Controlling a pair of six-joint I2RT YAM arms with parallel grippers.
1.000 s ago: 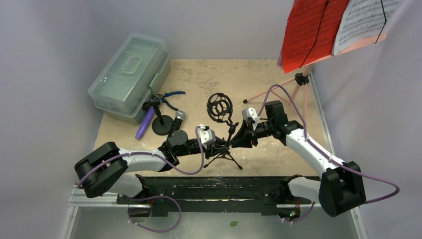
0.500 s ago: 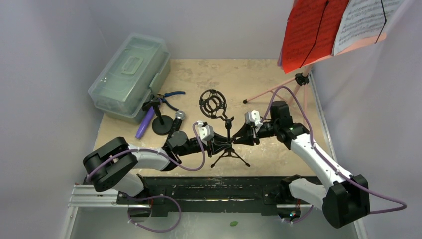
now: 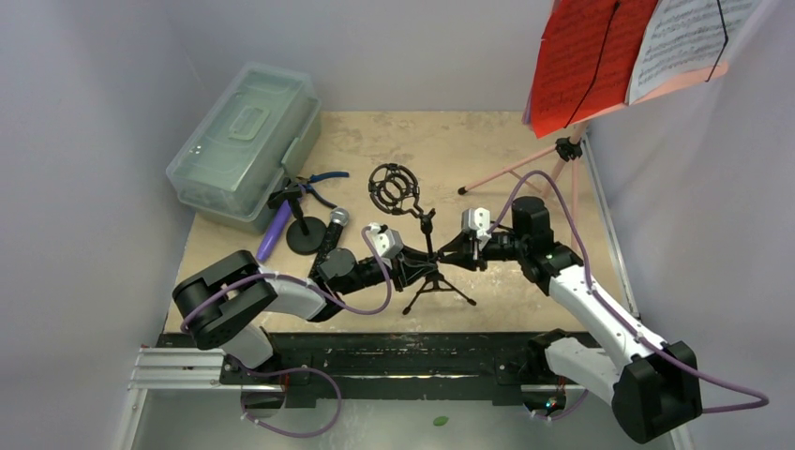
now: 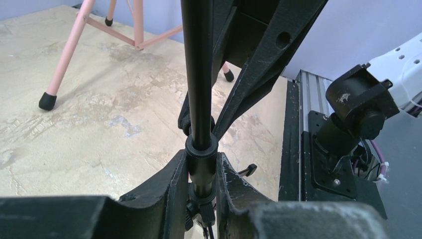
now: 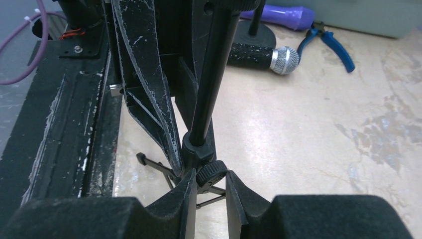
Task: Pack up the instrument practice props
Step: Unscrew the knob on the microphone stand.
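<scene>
Black mic tripod [image 3: 434, 281] by the middle of the table's [image 3: 375, 141] near edge, shock mount [image 3: 392, 185] shifted left and farther back than a second ago, left gripper [image 3: 410, 272] and right gripper [image 3: 442, 255] still pinching its pole from opposite sides

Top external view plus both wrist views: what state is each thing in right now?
mic tripod: upright, legs spread, held by both grippers
left gripper: shut on the mic tripod
right gripper: shut on the mic tripod
plastic case: lid closed
music rack: standing, legs spread, pages on it
purple microphone: unpacked, beside the plastic case
black-silver microphone: lying flat, unpacked
pliers: lying flat, handles apart
</scene>
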